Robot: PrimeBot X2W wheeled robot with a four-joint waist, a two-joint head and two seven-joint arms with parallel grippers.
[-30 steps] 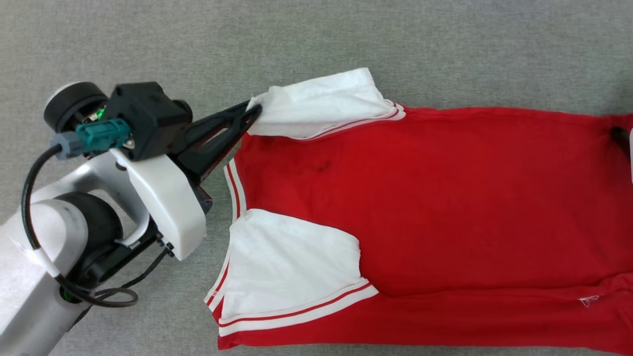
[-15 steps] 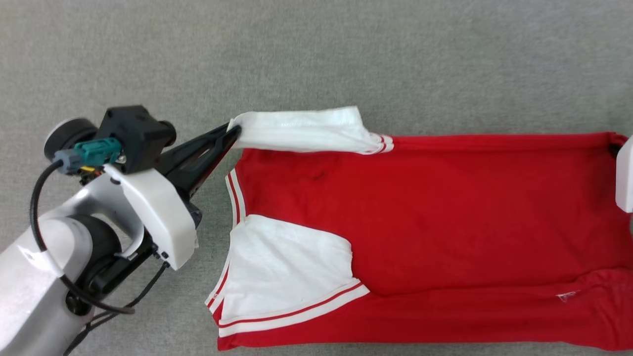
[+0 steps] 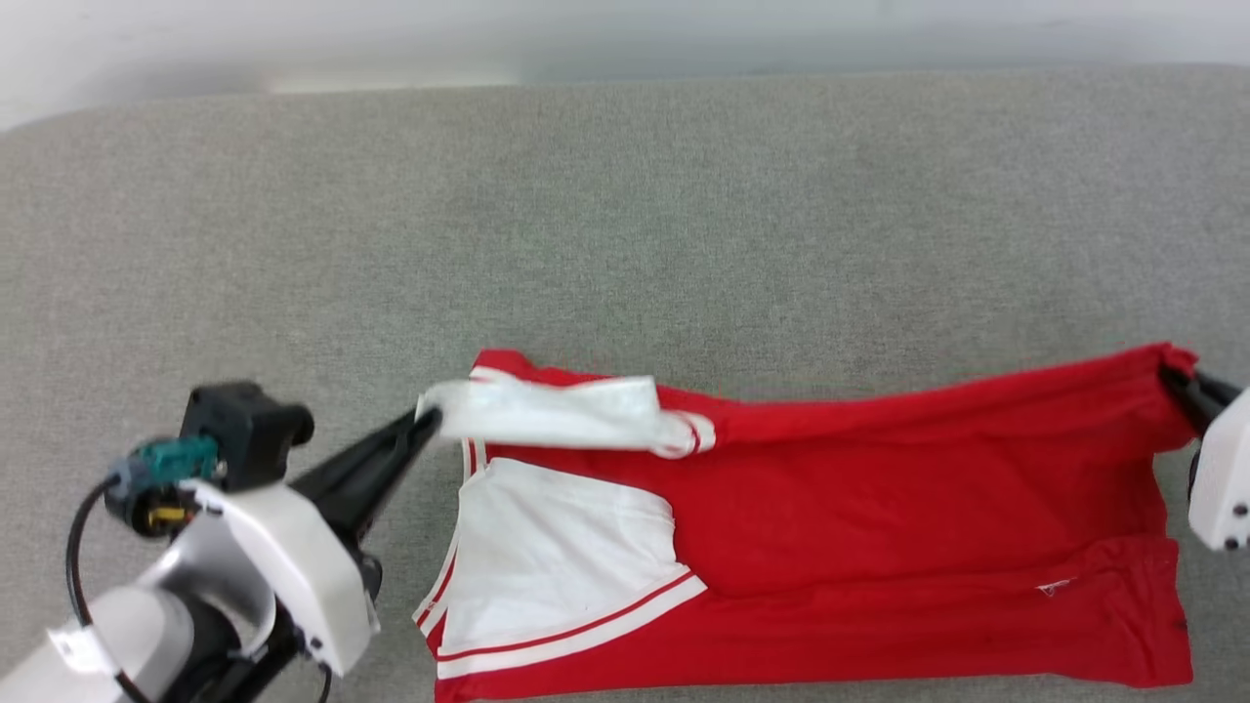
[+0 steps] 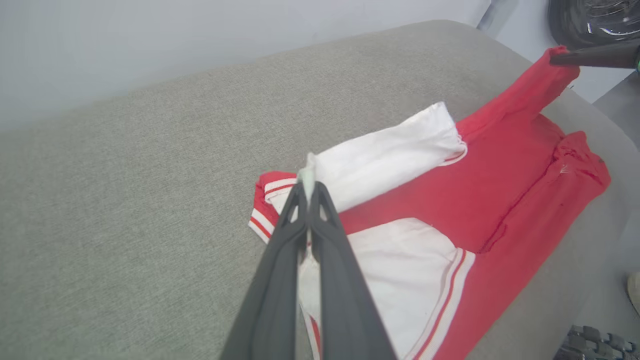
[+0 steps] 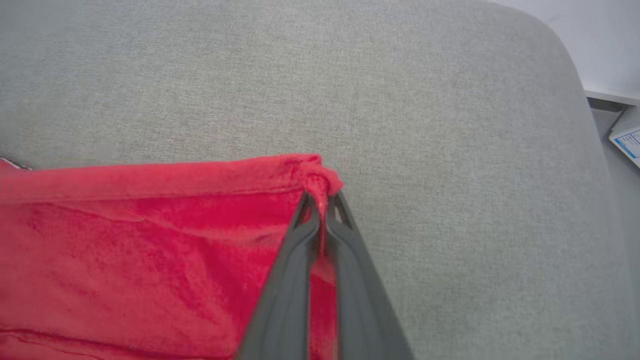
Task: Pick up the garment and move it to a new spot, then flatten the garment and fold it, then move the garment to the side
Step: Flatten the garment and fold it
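The garment (image 3: pixel 879 508), a red T-shirt with white sleeves and red-white striped trim, lies across the grey cushion with its plain red face up. My left gripper (image 3: pixel 422 426) is shut on the tip of the far white sleeve (image 3: pixel 547 410) and holds it above the shirt. In the left wrist view that gripper (image 4: pixel 308 186) pinches the sleeve's (image 4: pixel 390 155) edge. My right gripper (image 3: pixel 1172 376) is shut on the far red hem corner at the right, as the right wrist view shows (image 5: pixel 322 197). The far edge of the garment (image 5: pixel 125 235) is lifted between both grippers. The near white sleeve (image 3: pixel 557 557) lies flat.
The grey cushion (image 3: pixel 625 215) reaches back to a pale wall (image 3: pixel 625 29). Its rounded right end (image 5: pixel 565 100) drops off beside a shelf edge with a box (image 5: pixel 625 135). A dark wheel (image 4: pixel 595 20) shows past the cushion's end.
The head camera has tilted up, bringing the wall into view. My right gripper has closed on the far hem corner. Both grippers have raised the far edge and drawn it nearer, so the shirt looks narrower.
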